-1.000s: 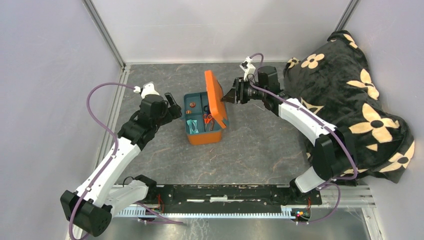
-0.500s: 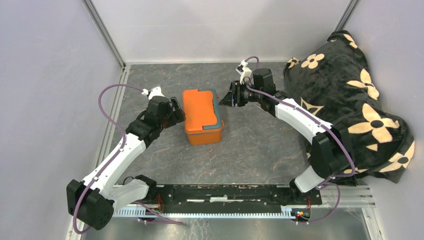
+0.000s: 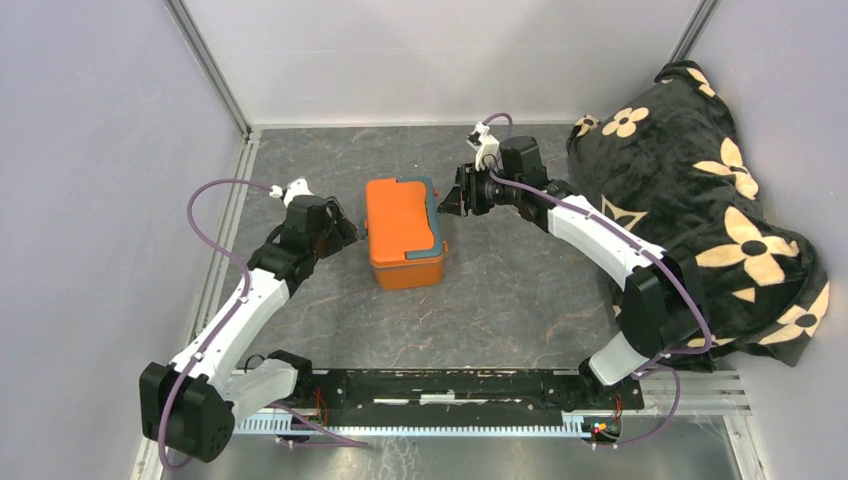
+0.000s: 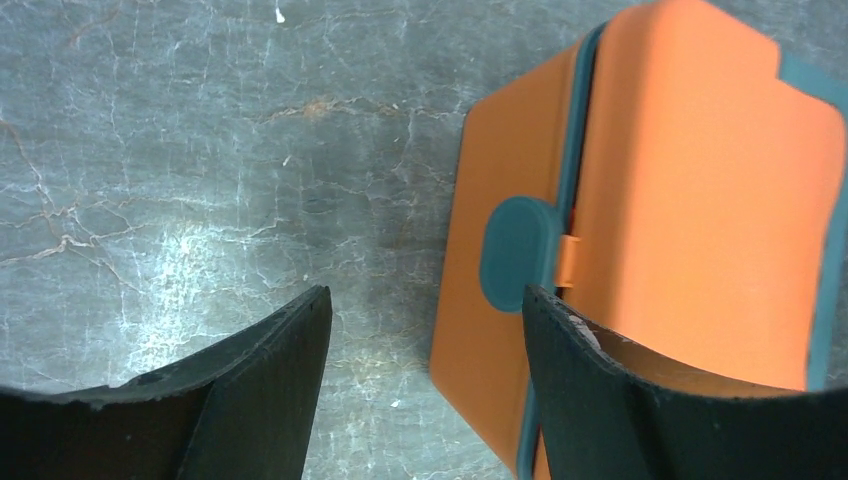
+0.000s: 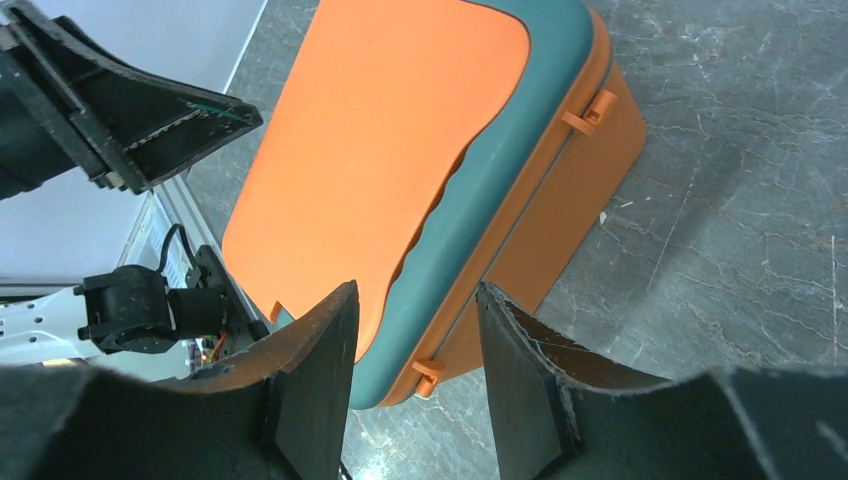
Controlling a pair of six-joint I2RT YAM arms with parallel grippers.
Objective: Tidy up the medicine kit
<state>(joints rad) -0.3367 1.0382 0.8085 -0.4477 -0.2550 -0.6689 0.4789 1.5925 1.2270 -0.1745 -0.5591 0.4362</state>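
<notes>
The medicine kit (image 3: pixel 403 230), a small orange box with a teal band, sits mid-table with its lid down. My left gripper (image 3: pixel 345 232) is open at the kit's left side. In the left wrist view the kit (image 4: pixel 690 190) fills the right half, and its round teal latch (image 4: pixel 517 253) lies just beyond my left gripper (image 4: pixel 425 300). The right-hand finger (image 4: pixel 600 390) overlaps the box's side, and I cannot tell whether it touches. My right gripper (image 3: pixel 447 198) is open at the kit's far right corner. From the right wrist, the right gripper (image 5: pixel 415 295) hovers over the teal rim (image 5: pixel 480 200) with nothing between its fingers.
A black blanket with cream flowers (image 3: pixel 700 200) is heaped along the right wall. A metal rail (image 3: pixel 225 230) runs along the left edge of the grey marbled table (image 3: pixel 520 290). White walls close the back and sides.
The kit's lid stood upright a second ago and now lies shut. My right gripper barely moved. My left gripper moved in toward the kit's left side and narrowed a little.
</notes>
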